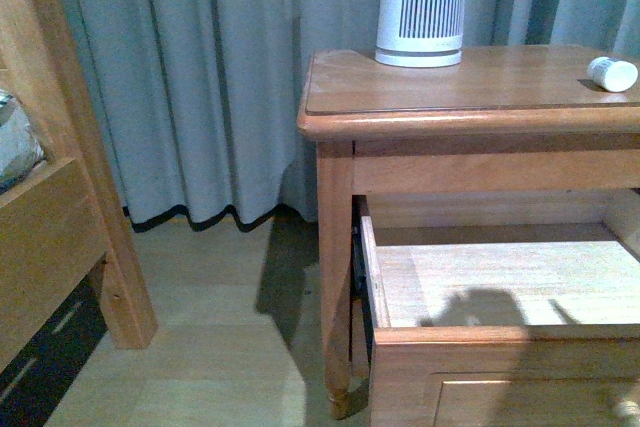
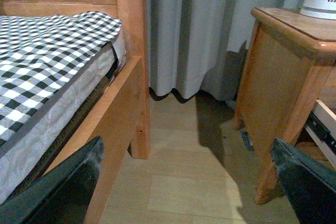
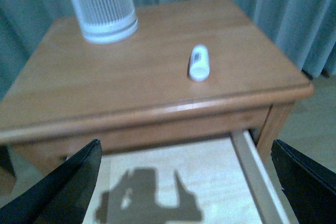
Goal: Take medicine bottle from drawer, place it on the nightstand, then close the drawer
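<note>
The right claw (image 3: pixel 184 150) is wide open and holds nothing. It hangs above the open drawer (image 3: pixel 173 171). The left claw (image 2: pixel 186 182) is open and empty too, over the floor between the bed (image 2: pixel 47 51) and the nightstand (image 3: pixel 131 82).

The medicine bottle (image 3: pixel 199 62) lies on its side on the nightstand top, toward the right. It is small and white. It looks light and smooth, so a bump could make it roll.

The drawer looks empty. It is hard wood and should slide in. Push its front or the round knob (image 1: pixel 626 409). It is orange-brown outside and pale inside.
</note>
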Controlling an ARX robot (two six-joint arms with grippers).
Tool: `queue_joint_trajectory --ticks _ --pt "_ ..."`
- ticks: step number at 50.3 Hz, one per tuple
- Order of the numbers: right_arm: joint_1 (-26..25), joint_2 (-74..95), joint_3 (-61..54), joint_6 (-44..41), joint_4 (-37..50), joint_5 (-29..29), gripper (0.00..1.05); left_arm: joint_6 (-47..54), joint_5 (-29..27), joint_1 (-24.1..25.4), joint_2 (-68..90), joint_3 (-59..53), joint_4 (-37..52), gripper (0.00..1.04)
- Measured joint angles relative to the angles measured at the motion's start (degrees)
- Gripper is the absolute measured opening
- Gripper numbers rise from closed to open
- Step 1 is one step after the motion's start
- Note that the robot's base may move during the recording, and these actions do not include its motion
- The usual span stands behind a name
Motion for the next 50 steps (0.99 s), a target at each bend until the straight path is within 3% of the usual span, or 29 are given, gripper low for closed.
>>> queue_joint_trajectory --ticks 14,19,23,31,43,50 --pt "3.1 -11.1 -21.5 4.9 -4.9 -1.2 0.98 0.0 0.0 0.0 0.0 0.0 0.0 0.98" --pt "1.5 -9.0 -25.6 5.1 -0.7 -2.2 0.98 0.0 0.0 0.0 0.0 0.0 0.0 0.98" --pt "-1.1 -2.3 -26.8 4.3 8.3 -3.7 0.98 0.0 0.0 0.0 0.0 0.0 0.0 0.98" --pt "-4.7 18.4 -24.5 2.6 25.3 -6.6 0.98 0.0 0.0 0.0 0.0 0.0 0.0 0.98" --pt "-6.1 40.4 -12.6 -1.5 36.1 -5.4 0.98 0.0 0.0 0.0 0.0 0.0 0.0 0.98" --pt "-7.4 49.5 -2.4 -4.0 37.7 -3.9 0.98 0.0 0.0 0.0 0.0 0.0 0.0 0.98"
